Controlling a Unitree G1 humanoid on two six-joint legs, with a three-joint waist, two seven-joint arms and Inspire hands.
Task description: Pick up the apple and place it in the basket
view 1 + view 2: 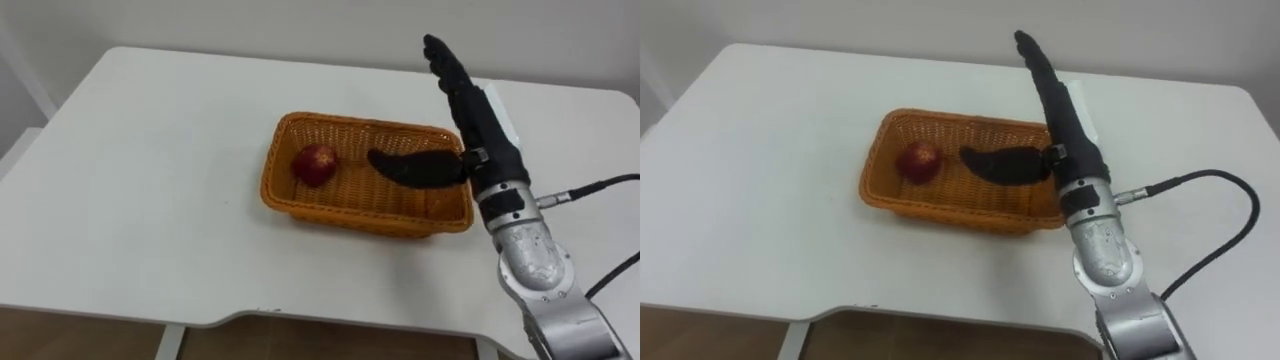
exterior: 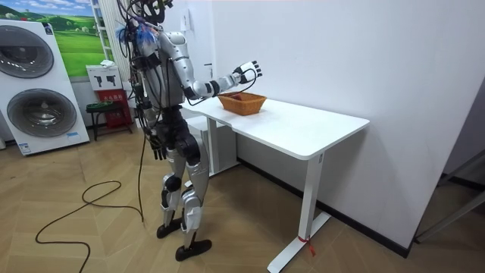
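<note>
**Apple in basket — right hand open above**

The apple (image 1: 314, 164) lies in the left half of the basket (image 1: 330, 208) on the table (image 1: 150, 150). The right hand (image 1: 484, 132) hovers over the basket's right end, fingers straight, thumb out toward the fruit, holding nothing. The left hand (image 2: 157, 145) hangs by the hip. The apple is probably firm, smooth and light (liable to roll, bruises if squeezed). Grip it from above round its widest part, thumb opposite the fingers.

White tabletop (image 2: 303, 129) stands against a plain white wall (image 2: 348, 53), wood-plank floor (image 2: 91, 243) underneath. At the room view's left, two white washing machines (image 2: 38, 83), a dark stool (image 2: 98, 112) beside them.
</note>
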